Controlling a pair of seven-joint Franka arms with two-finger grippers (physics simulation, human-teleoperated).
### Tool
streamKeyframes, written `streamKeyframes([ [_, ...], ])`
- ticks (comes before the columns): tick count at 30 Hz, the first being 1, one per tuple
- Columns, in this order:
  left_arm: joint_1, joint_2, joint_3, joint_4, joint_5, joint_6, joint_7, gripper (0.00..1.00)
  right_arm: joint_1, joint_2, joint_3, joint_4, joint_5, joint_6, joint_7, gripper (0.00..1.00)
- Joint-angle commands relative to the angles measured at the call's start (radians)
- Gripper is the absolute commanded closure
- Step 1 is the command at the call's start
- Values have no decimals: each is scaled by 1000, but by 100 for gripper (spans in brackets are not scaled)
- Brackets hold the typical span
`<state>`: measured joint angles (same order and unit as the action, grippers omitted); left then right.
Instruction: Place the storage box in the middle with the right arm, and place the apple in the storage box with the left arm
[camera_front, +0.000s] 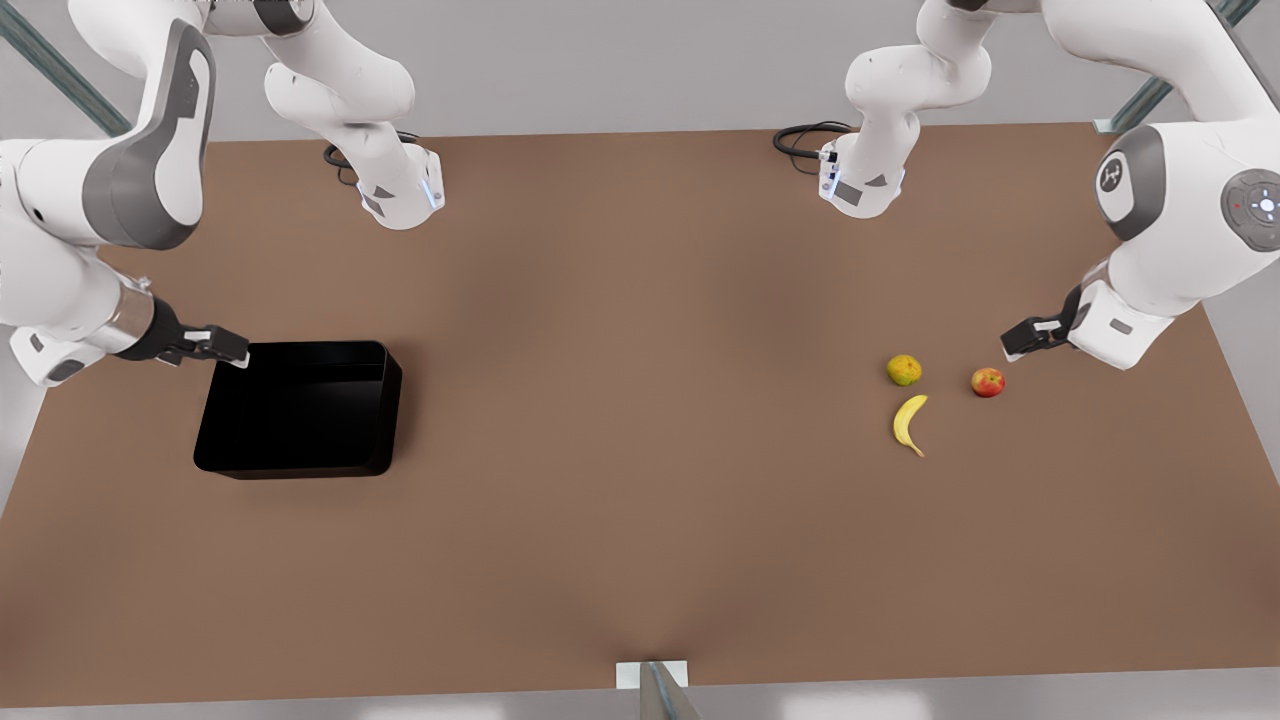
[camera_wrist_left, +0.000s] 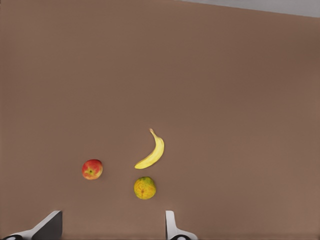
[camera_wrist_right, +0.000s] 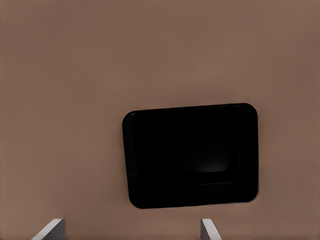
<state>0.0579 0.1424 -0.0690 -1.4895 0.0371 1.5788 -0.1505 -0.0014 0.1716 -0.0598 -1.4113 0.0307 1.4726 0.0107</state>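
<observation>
Looking at the front view, I see the storage box (camera_front: 300, 408) sitting flat on the brown counter (camera_front: 640, 520), near the counter edge on the front view's left and well away from the middle. My right hand (camera_front: 228, 349) is at the box's far corner, just beside its rim; if it touches the rim I cannot tell. In the right wrist view the two fingertips (camera_wrist_right: 47, 231) stand wide apart with nothing between them, and the storage box (camera_wrist_right: 192, 156) lies beyond them, so this hand is open. Near the opposite counter edge lies the apple (camera_front: 987, 382), red with a yellow patch, on the counter. My left hand (camera_front: 1022, 337) hangs just beside it, not touching it. In the left wrist view its fingertips (camera_wrist_left: 47, 227) are spread apart and empty, so it is open too, with the apple (camera_wrist_left: 92, 169) a little beyond them. Close to the apple are a yellow-green round fruit (camera_front: 903, 370) and a banana (camera_front: 909, 425), all three apart from each other.
</observation>
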Motion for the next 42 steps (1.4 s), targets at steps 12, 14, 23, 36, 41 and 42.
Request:
streamKeyframes([
  [12,188,95,8,-475,7,464,250,0,-181,58,0,-130,-37,114,-141,0],
  [14,192,89,8,-528,14,533,250,0,-238,97,-2,-129,-40,144,-147,0],
  [23,275,163,8,-676,32,768,287,0,-332,-58,47,-609,-104,515,-222,0],
  [36,316,226,11,-769,53,929,299,0,-477,54,66,-664,-152,710,-281,0],
  [41,316,258,9,-762,53,929,298,0,-503,164,66,-675,-176,828,-282,0],
  [42,318,269,11,-761,53,940,298,0,-503,166,66,-684,-176,834,-282,0],
])
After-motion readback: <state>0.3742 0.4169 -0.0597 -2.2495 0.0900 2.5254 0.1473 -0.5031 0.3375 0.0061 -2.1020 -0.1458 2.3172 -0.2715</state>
